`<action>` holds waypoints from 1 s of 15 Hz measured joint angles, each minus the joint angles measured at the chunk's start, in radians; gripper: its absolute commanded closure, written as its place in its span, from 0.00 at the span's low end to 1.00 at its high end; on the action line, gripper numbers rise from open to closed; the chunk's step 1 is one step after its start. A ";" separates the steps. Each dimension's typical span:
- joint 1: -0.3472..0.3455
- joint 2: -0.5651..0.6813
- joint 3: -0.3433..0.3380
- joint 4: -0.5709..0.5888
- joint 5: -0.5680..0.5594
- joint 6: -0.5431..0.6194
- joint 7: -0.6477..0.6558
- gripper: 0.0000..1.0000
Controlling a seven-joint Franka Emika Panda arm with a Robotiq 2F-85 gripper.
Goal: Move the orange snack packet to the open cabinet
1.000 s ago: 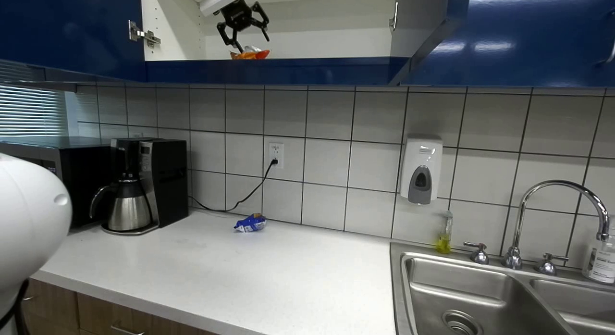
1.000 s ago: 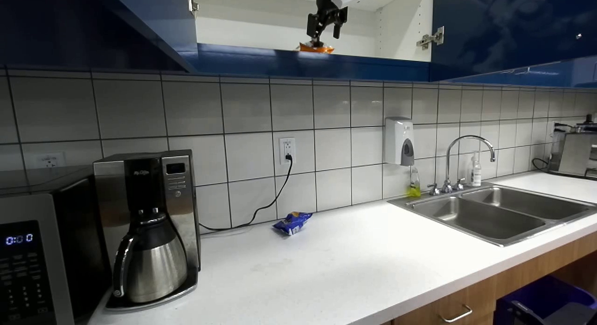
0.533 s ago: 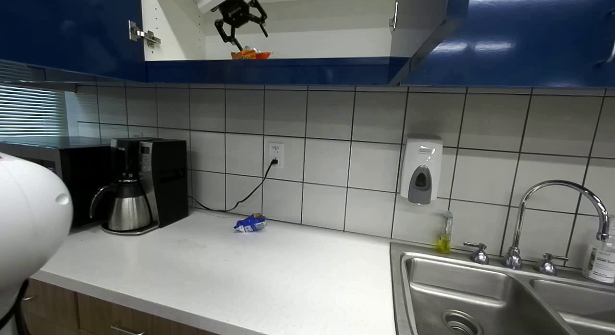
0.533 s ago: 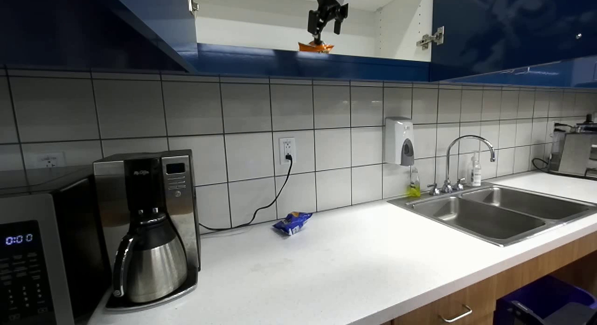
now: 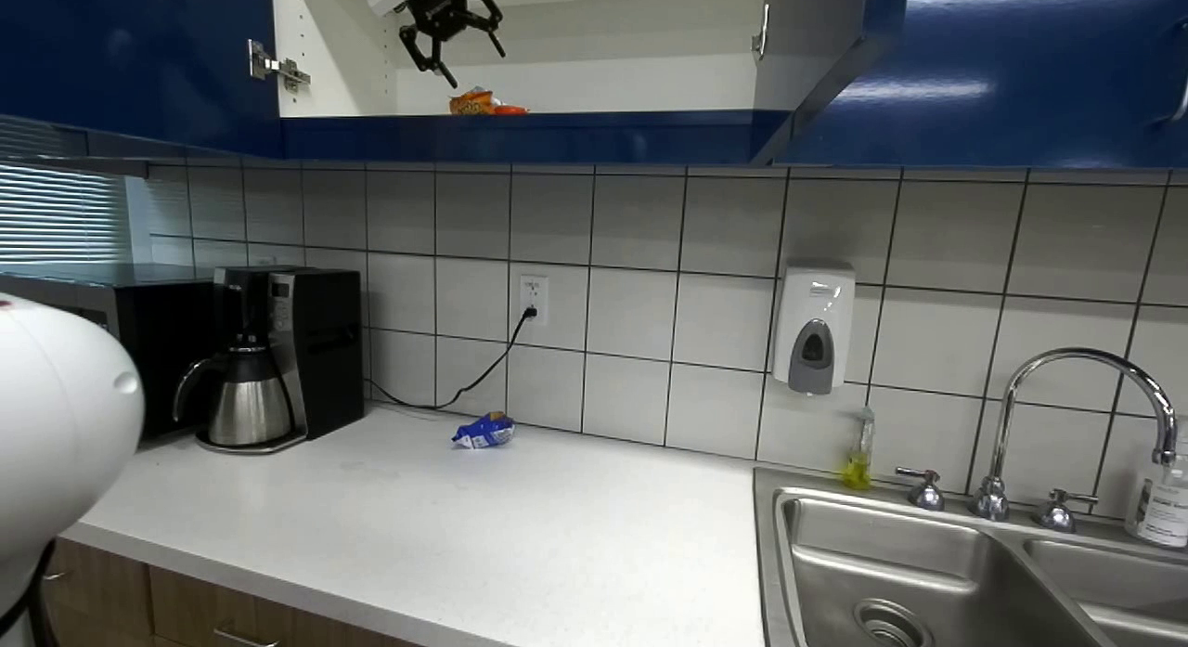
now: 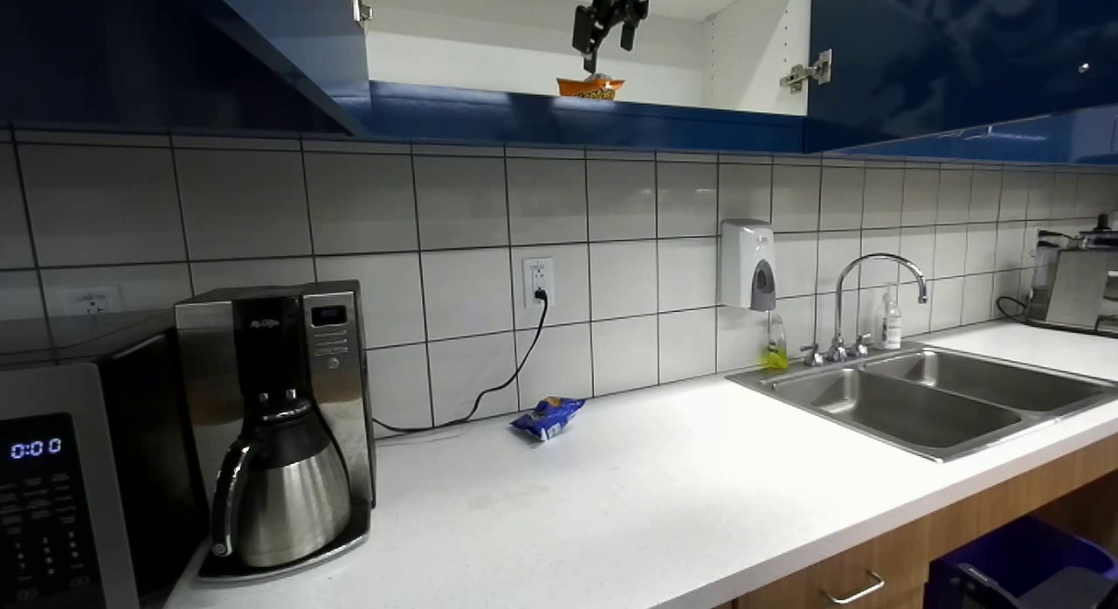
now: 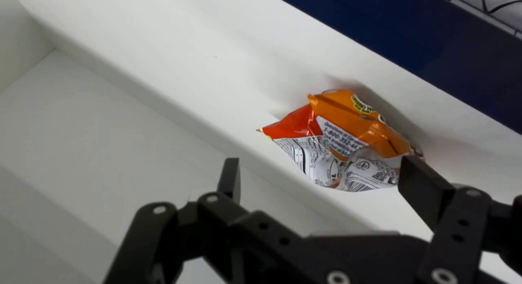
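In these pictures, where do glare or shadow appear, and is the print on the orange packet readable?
In an exterior view, bright glare streaks on a blue door; in the wrist view, a soft shadow in the open cabinet beside the orange packet, whose print is partly readable.

A crumpled blue packet [image 6: 548,418] lies on the white table [image 6: 611,513] close to the tiled wall [image 6: 463,198], below an outlet [image 6: 537,279] with a black cord [image 6: 509,383] plugged in. A coffee maker [image 6: 271,347], its steel carafe [image 6: 299,513] in place, stands just beside a microwave [image 6: 98,469] whose display [image 6: 36,449] reads 0:00. Near the double steel sink [image 6: 913,417] with its arched chrome faucet [image 6: 839,299], a white dispenser [image 6: 742,264] hangs on the wall above a bottle of yellow liquid [image 6: 775,354].
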 measured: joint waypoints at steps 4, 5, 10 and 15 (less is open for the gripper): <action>0.008 -0.079 0.009 -0.108 -0.033 0.018 0.040 0.00; 0.002 -0.101 0.019 -0.141 -0.035 0.018 0.053 0.00; -0.029 -0.221 0.082 -0.325 -0.036 0.038 0.121 0.00; -0.041 -0.339 0.110 -0.546 -0.018 0.069 0.197 0.00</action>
